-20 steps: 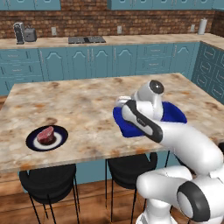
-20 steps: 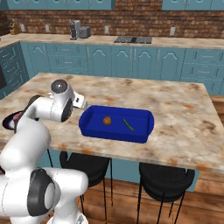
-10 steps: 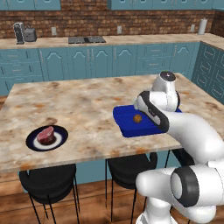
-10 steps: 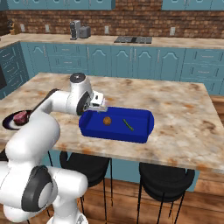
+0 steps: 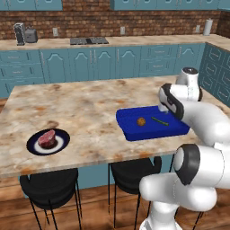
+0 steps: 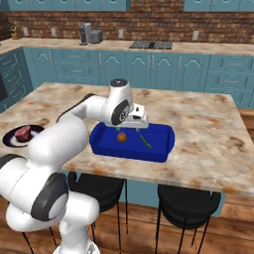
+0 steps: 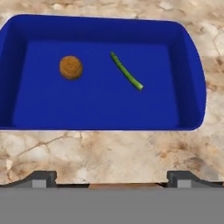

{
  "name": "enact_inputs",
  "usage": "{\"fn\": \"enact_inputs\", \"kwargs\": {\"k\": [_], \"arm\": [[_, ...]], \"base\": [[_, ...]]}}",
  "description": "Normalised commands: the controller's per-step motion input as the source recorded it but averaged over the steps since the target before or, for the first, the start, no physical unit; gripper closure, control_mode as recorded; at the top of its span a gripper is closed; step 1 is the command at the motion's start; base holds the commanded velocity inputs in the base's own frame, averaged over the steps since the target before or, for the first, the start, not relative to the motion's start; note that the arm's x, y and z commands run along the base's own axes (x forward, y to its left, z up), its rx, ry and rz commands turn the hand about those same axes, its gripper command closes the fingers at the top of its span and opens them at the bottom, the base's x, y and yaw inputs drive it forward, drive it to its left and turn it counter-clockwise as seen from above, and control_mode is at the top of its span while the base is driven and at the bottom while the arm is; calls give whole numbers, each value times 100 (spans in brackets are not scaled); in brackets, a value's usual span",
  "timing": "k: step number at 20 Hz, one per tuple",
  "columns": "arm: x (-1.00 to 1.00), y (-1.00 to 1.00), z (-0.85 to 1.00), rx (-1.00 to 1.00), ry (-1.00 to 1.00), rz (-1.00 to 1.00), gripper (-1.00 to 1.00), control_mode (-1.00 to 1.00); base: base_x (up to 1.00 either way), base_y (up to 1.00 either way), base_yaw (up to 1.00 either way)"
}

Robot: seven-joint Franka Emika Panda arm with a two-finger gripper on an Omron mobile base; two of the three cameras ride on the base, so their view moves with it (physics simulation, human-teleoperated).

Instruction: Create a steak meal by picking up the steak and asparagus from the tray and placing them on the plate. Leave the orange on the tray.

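A marbled tan stone bench (image 5: 90, 108) is carrying two items, sitting well apart. The blue tray (image 5: 134, 130) is lying flat toward the right end in the left base view. The round dark plate (image 5: 63, 139) is resting near the front left edge.

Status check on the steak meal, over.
Tool open, empty, above the tray. Steak on the plate. Asparagus and orange in the tray, apart. Nothing blocking the asparagus.
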Motion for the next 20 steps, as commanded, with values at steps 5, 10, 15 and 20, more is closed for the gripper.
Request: {"fn": "enact_inputs", "kwargs": {"k": [5,10,15,20], "arm": [[3,-52,-15,0,7,0,-100,-100],[0,-18,-9,0,12,0,-100,-100],[0,-12,-7,0,17,0,-100,-100],[0,-10,-17,0,14,1,-100,-100]], "base": [[0,0,0],[0,0,0],[0,0,0],[0,0,0]]}}
